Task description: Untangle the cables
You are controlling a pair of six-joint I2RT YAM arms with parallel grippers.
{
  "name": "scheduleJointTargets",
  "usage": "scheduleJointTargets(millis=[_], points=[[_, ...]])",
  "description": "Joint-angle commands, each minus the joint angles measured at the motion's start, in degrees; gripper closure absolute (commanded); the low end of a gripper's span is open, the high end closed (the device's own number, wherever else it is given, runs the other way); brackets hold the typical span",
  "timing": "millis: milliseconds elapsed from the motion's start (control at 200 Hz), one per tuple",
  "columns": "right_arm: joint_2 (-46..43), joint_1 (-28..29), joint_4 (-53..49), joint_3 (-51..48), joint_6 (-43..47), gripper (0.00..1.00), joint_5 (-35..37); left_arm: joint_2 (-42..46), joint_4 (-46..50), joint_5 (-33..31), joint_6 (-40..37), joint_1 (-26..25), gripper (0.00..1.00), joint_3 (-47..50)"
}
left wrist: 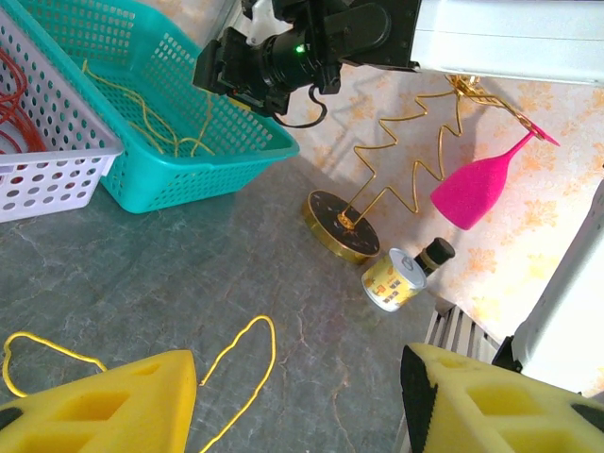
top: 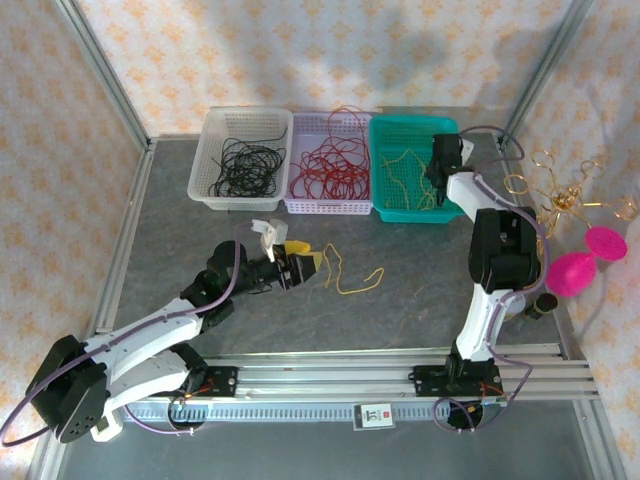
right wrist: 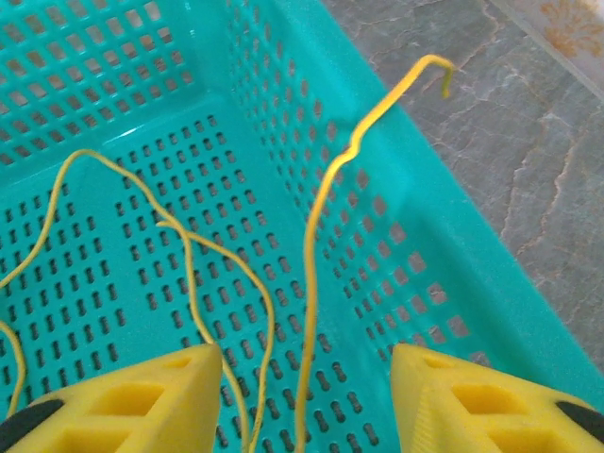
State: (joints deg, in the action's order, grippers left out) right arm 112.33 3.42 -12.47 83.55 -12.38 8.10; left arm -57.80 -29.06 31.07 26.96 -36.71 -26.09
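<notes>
The light, springy yellow cable [left wrist: 272, 344] lies on the surface beside the left gripper [left wrist: 297, 387], its jaws parted and empty, and probably pinches best mid-loop, while the right gripper [right wrist: 307, 377], jaws parted, straddles another yellow strand [right wrist: 308, 274] in the teal basket [right wrist: 444, 283].

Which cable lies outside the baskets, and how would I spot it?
Start at the grey marbled tabletop, in front of the three perforated plastic baskets. Just right of the left arm's yellow-padded pincer lies a thin yellow wire. Unlike the other wires, it rests on bare table.
</notes>
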Motion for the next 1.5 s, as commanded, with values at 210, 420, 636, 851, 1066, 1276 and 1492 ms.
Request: scheduleJointTargets(millis=[210, 420, 636, 851, 1066, 1276, 1492], points=[[-9.4, 3.4, -1.7, 1.1, 2.9, 0.53, 0.6, 3.3, -1.0, -0.5, 0.5, 0.1, 0.42, 1.9], [-17.3, 4.9, -3.5, -4.9, 3.2, 0.53, -0.2, 6.0, 2.3, -2.7, 2.2, 0.1, 0.41, 3.5], [-27.2, 5.1, -4.6, -16.5, 1.3, 0.52, -4.8, 6.1, 7.4, -6.4, 4.9, 0.1, 0.41, 5.0], [-33.8, 17.0, -9.1, -26.1, -1.0, 0.52, -13.5, 3.8, 7.5, -9.1, 11.4, 0.2, 0.41, 7.2], [-40.9, 27.2, -11.4, -39.0, -10.7, 0.49, -17.4, 1.0, 5.3, -8.7, 14.7, 0.1, 0.53, 9.7], [-44.0, 28.7, -4.1, -48.4, -16.0, 0.46, -23.6, -5.4, 2.6, -8.5, 16.9, -0.2, 0.6, 9.5], [-43.2, 28.6, 5.8, -54.5, -19.7, 0.5, -22.4, -9.8, -2.4, -8.2, 18.5, -0.3, 0.58, 9.0]])
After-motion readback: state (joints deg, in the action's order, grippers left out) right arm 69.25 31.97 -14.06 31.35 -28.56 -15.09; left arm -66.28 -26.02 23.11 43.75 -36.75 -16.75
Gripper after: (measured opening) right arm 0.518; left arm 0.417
